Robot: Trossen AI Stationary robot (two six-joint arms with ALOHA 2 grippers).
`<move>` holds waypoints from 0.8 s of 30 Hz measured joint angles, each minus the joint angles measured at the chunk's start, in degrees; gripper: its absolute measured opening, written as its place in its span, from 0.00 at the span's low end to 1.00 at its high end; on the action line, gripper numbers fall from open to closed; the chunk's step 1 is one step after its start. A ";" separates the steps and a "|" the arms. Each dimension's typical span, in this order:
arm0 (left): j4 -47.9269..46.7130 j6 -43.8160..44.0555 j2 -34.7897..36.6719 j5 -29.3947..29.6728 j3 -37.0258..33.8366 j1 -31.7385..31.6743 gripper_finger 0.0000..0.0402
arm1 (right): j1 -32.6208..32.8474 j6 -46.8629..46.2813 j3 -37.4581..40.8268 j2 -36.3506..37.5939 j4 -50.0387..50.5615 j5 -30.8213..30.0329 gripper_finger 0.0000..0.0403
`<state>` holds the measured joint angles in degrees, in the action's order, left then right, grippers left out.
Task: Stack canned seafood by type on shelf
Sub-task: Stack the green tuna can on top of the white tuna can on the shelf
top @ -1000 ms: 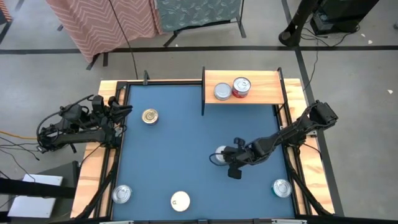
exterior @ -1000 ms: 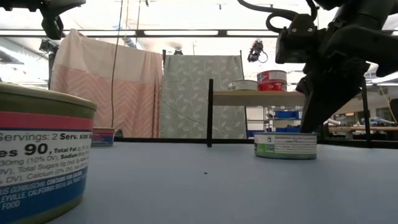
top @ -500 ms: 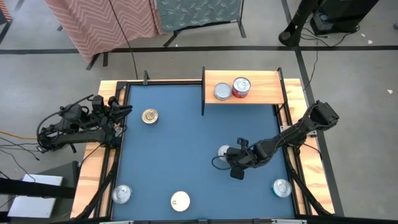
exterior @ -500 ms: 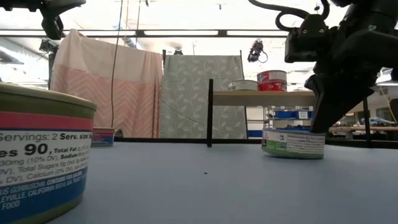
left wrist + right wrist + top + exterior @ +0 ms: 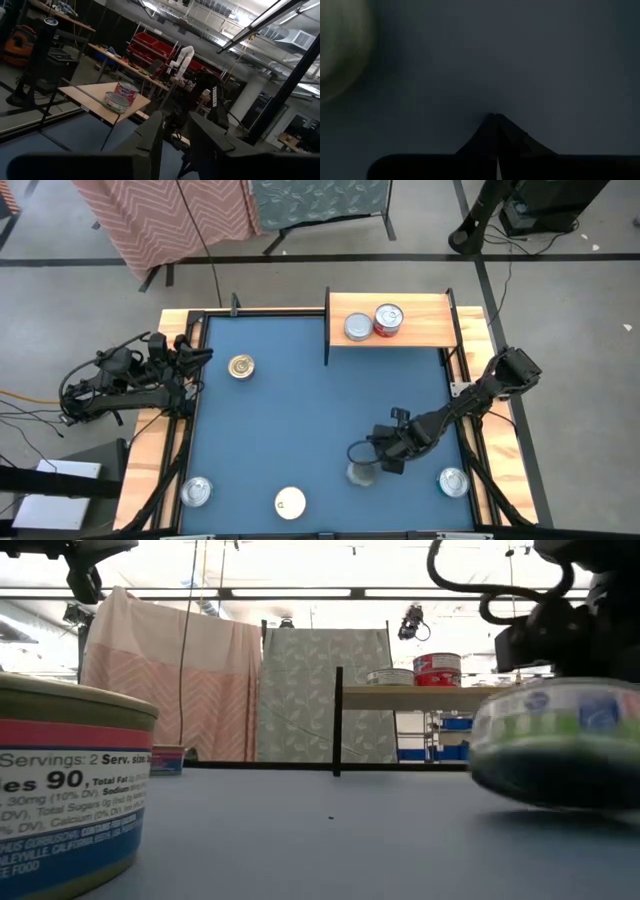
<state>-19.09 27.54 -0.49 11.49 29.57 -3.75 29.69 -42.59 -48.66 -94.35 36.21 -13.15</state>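
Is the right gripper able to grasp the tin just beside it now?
Probably not yet: the right gripper is shut, clear of the blurred tin; it must open first.

Overhead strip lights (image 5: 330,592) illuminate evenly. The nearest tin (image 5: 70,795) is soft-focused; the moving tin (image 5: 560,745) is motion-blurred. The right wrist view is dim and blurred.

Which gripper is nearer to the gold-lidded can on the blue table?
Left. The left gripper waits at the table's left edge, just beside the gold-lidded can; the right gripper is far across the table.
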 joint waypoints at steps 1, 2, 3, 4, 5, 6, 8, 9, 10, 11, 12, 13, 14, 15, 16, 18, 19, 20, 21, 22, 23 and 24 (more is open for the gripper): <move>-0.01 -0.10 0.00 0.26 0.01 0.00 0.24 | -0.06 -0.16 -0.02 0.00 0.10 -0.11 0.01; -0.02 -0.15 0.00 0.57 -0.01 0.00 0.24 | -0.07 -0.32 -0.01 0.00 0.27 -0.18 0.01; 0.00 -0.17 0.00 0.61 -0.01 0.00 0.24 | -0.16 -0.35 -0.02 0.01 0.23 -0.12 0.01; 0.00 -0.17 0.00 0.63 -0.01 0.00 0.24 | -0.19 -0.38 -0.02 0.05 0.00 0.01 0.01; -0.02 -0.17 0.00 0.63 -0.01 0.00 0.24 | -0.19 -0.52 -0.10 0.07 -0.31 0.38 0.01; 0.00 -0.17 0.00 0.62 -0.01 0.00 0.24 | -0.19 -0.54 -0.37 0.07 -0.60 0.93 0.01; -0.02 -0.17 0.00 0.63 -0.01 0.00 0.24 | -0.18 -0.07 -1.31 0.08 -2.14 2.56 0.01; 0.00 -0.18 0.00 0.61 -0.01 0.00 0.24 | 0.05 0.39 -2.00 0.09 -3.31 3.27 0.01; -0.02 -0.19 0.00 0.61 -0.01 0.00 0.24 | 0.32 0.55 -2.84 0.11 -4.10 3.64 0.01; -0.02 -0.19 0.00 0.61 -0.01 0.00 0.24 | 0.64 0.57 -3.59 0.17 -4.55 3.93 0.01; -0.02 -0.19 0.00 0.61 -0.01 0.00 0.24 | 0.82 0.62 -4.55 0.17 -4.74 3.91 0.01; -0.02 -0.19 0.00 0.61 -0.01 0.00 0.24 | 0.97 0.81 -5.65 0.17 -4.80 3.86 0.01; -0.04 -0.19 0.00 0.61 -0.01 0.00 0.24 | 1.09 1.18 -6.80 0.17 -4.80 3.45 0.01; -0.02 -0.23 0.00 0.61 -0.01 0.00 0.24 | 1.11 1.59 -8.00 0.21 -4.58 2.82 0.01; -0.04 -0.23 0.00 0.61 -0.01 0.00 0.24 | 1.12 1.74 -9.19 0.25 -4.11 2.25 0.01; -0.04 -0.28 0.00 0.63 -0.01 0.00 0.24 | 1.09 2.34 -11.43 0.26 -3.49 1.33 0.01; -0.04 -0.28 0.00 0.63 -0.01 0.00 0.24 | 1.09 2.66 -12.46 0.26 -3.53 0.94 0.01; -0.04 -0.28 0.00 0.65 -0.01 0.00 0.24 | 1.09 2.92 -13.33 0.28 -3.73 0.72 0.01; -0.04 -0.30 0.00 0.65 -0.01 0.00 0.24 | 1.12 3.21 -13.85 0.33 -4.14 0.72 0.01; -0.05 -0.30 0.00 0.65 -0.01 0.00 0.24 | 1.28 3.26 -14.03 0.31 -4.78 0.76 0.01; -0.07 -0.30 0.00 0.65 -0.01 0.00 0.24 | 1.48 3.13 -14.03 0.20 -5.33 0.77 0.01; -0.07 -0.30 0.00 0.65 -0.01 0.00 0.24 | 1.83 2.73 -14.02 0.05 -5.58 0.78 0.01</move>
<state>-19.16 27.24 -0.49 12.14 29.56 -3.75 31.52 -39.86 -62.68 -94.30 30.62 -12.37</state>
